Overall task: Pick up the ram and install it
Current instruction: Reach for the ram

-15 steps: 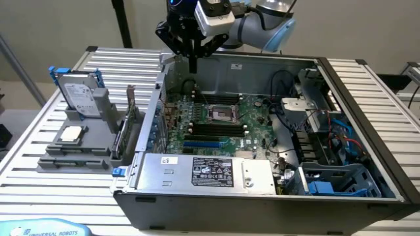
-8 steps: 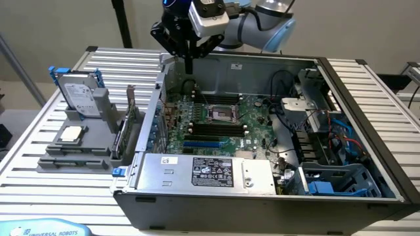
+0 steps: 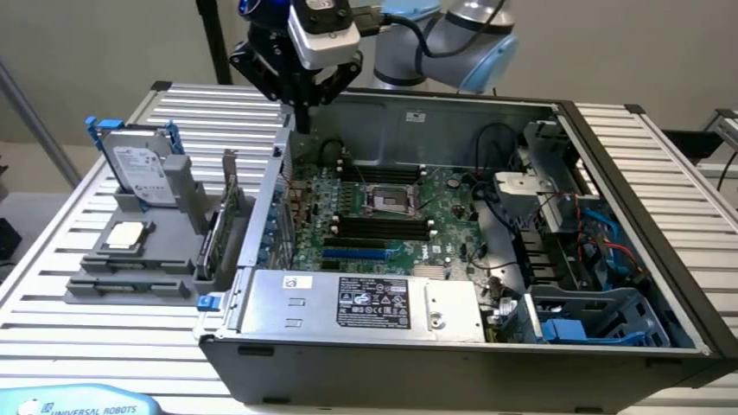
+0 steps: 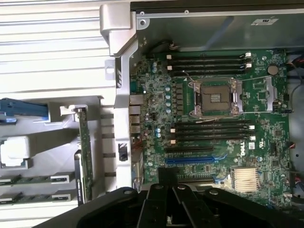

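Two ram sticks (image 4: 29, 179), thin and green, lie flat in the grooves of the grey holder (image 3: 138, 259) outside the computer case, on the exterior view's left. My gripper (image 3: 303, 121) hangs above the case's back corner on that same side, shut with nothing between its fingers. In the wrist view the gripper (image 4: 169, 183) hovers over the motherboard (image 4: 156, 104) edge, apart from the ram. The motherboard's long black slots (image 4: 209, 130) beside the processor socket (image 4: 213, 99) stand free.
The holder also carries a hard drive (image 3: 144, 169) in a blue frame, a square silver processor chip (image 3: 124, 235) and an upright expansion card (image 4: 84, 152). The case wall (image 3: 268, 207) stands between holder and motherboard. Drive bays and cables (image 3: 554, 233) fill the case's other side.
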Tool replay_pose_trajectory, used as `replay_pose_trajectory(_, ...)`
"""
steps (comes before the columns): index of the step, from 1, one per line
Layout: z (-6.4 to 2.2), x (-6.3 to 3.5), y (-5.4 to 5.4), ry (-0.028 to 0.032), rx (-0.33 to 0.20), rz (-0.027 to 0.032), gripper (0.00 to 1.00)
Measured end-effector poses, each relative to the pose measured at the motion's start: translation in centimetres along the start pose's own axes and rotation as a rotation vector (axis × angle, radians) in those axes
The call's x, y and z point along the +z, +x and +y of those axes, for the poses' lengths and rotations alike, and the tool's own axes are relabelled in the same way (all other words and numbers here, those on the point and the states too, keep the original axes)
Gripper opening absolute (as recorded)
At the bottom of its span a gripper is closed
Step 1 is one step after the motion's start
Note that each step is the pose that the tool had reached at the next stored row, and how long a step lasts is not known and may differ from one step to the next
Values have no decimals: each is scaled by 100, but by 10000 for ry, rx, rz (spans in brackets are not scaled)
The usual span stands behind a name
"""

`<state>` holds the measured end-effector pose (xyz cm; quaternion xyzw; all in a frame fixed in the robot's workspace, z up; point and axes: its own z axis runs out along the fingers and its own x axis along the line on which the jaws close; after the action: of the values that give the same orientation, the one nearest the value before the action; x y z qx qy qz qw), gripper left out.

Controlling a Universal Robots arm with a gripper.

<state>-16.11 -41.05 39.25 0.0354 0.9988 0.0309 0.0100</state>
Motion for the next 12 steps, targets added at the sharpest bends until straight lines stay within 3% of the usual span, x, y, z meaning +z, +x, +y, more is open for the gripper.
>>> replay_pose_trajectory(12,-131,0,519,15,0,5,11)
